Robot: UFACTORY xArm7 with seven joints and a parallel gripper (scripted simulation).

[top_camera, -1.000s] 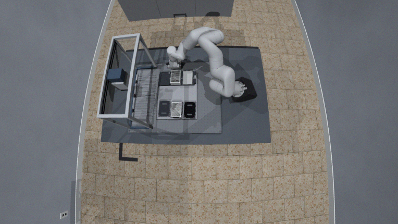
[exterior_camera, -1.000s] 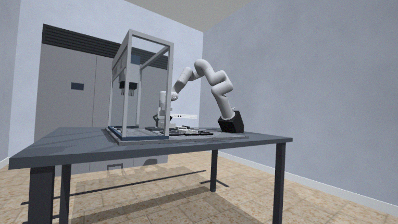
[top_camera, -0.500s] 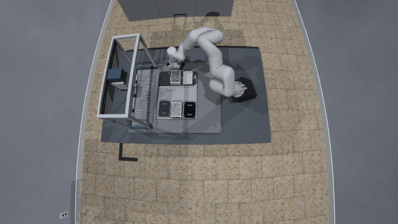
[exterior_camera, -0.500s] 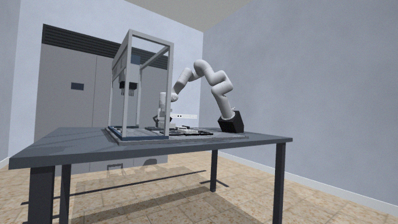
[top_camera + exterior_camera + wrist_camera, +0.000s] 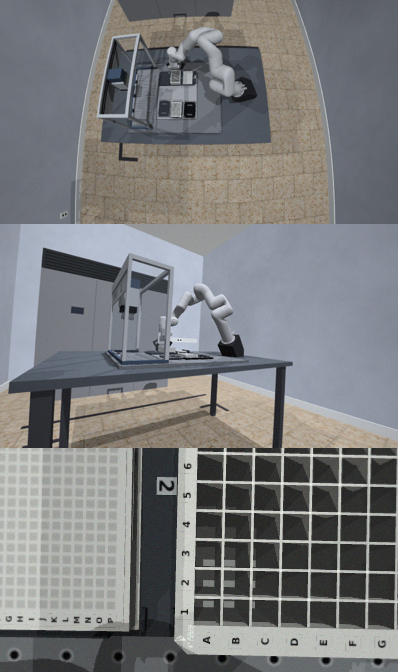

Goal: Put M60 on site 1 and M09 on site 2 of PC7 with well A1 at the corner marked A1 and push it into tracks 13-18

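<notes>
- Gripper (image 5: 161,344) — fingers spread wide, holding nothing — is down beside the carrier PC7 (image 5: 164,78) on the apron.
- M09 (image 5: 295,548), the deep-well block, sits on site 2, at 3 o'clock in the wrist view; M60 (image 5: 62,533), the 384-well plate, lies at 9 o'clock on site 1.
- M06 (image 5: 176,109) rests in the middle nest, at 6 o'clock from PC7 in the top view.

plates: 3 (image 5: 187,77) | carriers: 1 (image 5: 164,78) | nests: 3 (image 5: 163,108) | arms: 1 (image 5: 214,58)
</notes>
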